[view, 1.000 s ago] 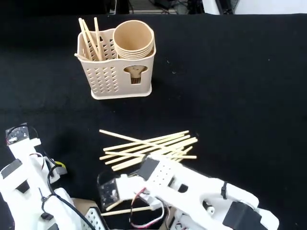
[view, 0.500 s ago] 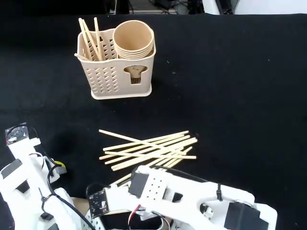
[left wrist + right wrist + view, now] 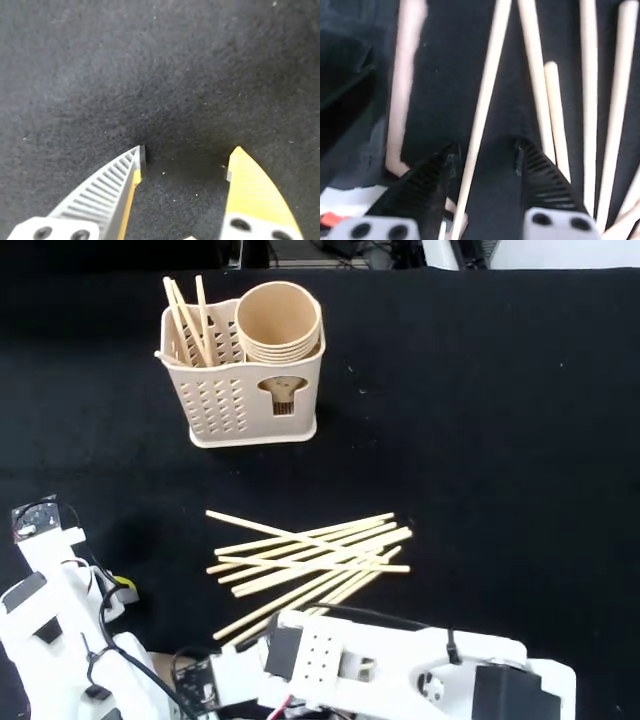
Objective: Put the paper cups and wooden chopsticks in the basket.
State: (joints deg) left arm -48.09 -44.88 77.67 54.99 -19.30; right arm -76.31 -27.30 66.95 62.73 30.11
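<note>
Picking up chopsticks (image 3: 310, 552), heaped on worktop (image 3: 500, 440) at six o'clock from basket (image 3: 240, 405); cups (image 3: 280, 320) already in. Right hand (image 3: 486, 145) half open astride one stick (image 3: 490, 75), nothing gripped; left hand (image 3: 187, 152) open, empty. Next: close, lift.

High cam: fixed, above arms' side, looks down & fwd over table (image 3: 500, 440); basket (image 3: 245, 390) at far end, arm bodies at near edge.
L wrist cam: v. close to table, sights along left gripper (image 3: 189, 150) onto black surface.
R wrist cam: v. close, sights along right gripper (image 3: 485, 145) onto loose chopsticks (image 3: 482, 115).
Overlap high/R wrist: loose chopsticks.
</note>
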